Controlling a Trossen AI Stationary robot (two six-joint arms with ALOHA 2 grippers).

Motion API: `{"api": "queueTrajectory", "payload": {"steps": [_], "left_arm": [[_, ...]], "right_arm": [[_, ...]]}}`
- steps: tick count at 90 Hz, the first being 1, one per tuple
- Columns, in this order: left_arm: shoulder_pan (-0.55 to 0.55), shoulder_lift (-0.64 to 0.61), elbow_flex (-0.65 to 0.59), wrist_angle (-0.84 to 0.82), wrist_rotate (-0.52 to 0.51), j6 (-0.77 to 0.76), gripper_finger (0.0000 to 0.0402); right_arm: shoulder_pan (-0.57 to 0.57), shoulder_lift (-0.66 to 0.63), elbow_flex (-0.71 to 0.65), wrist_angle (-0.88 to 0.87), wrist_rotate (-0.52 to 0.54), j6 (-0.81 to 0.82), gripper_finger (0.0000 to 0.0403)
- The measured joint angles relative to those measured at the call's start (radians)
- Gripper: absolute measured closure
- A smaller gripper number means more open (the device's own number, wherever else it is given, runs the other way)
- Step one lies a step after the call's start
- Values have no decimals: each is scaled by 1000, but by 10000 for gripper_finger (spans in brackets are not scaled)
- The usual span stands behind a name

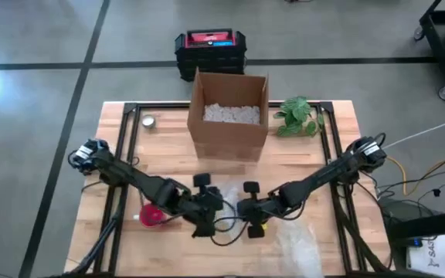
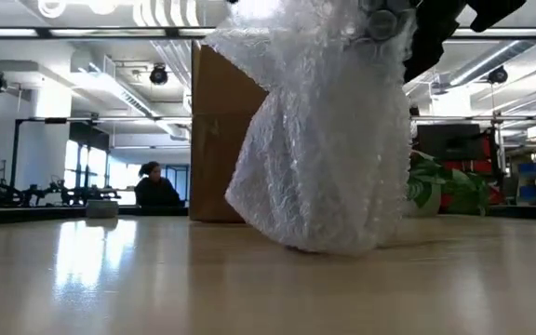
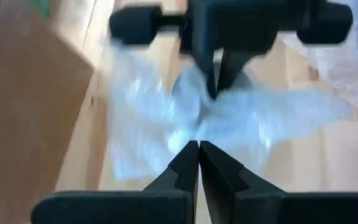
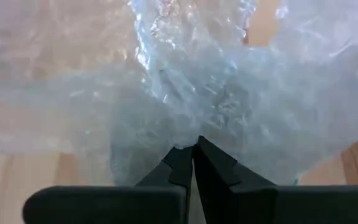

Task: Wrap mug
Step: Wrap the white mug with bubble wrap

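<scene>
A sheet of clear bubble wrap (image 2: 319,140) hangs bunched between my two grippers at the middle of the table's near half. My left gripper (image 1: 219,207) and my right gripper (image 1: 239,208) face each other tip to tip, both shut on the wrap. The red tape dispenser stands on the table to the left of the wrap, partly under my left arm; the mug is inside the wrap. In the left wrist view my left gripper (image 3: 199,146) sits just short of the right gripper (image 3: 219,87). My left gripper pinches a gathered part of the bubble wrap (image 3: 191,127) between its two fingers, coming level from the table's left. How many layers it has cannot be told. The wrap hangs slack below, and its lower end (image 2: 328,244) rests on the table. My right gripper pinches a bunched fold of the bubble wrap (image 4: 194,130) between its two fingers, coming level from the table's right, opposite the left gripper. The wrap spreads out crumpled beyond the fingertips and hangs below them.
An open cardboard box (image 1: 229,116) with white packing fill stands at the far middle. A green plant (image 1: 298,116) sits to its right and a small round tin (image 1: 149,121) to its left. A second sheet of bubble wrap (image 1: 296,241) lies near the front right.
</scene>
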Motion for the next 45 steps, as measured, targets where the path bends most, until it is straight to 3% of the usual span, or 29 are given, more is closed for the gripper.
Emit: {"api": "queueTrajectory", "payload": {"steps": [9,34,45], "left_arm": [[-35,11,-120,88,9,-62,401],[2,13,-451,942,-44,94,401],[48,11,-498,1107,-48,166,401]], "right_arm": [[0,0,0,4,0,-6,401],[0,0,0,11,1,-15,401],[-1,-1,0,13,2,-15,401]]}}
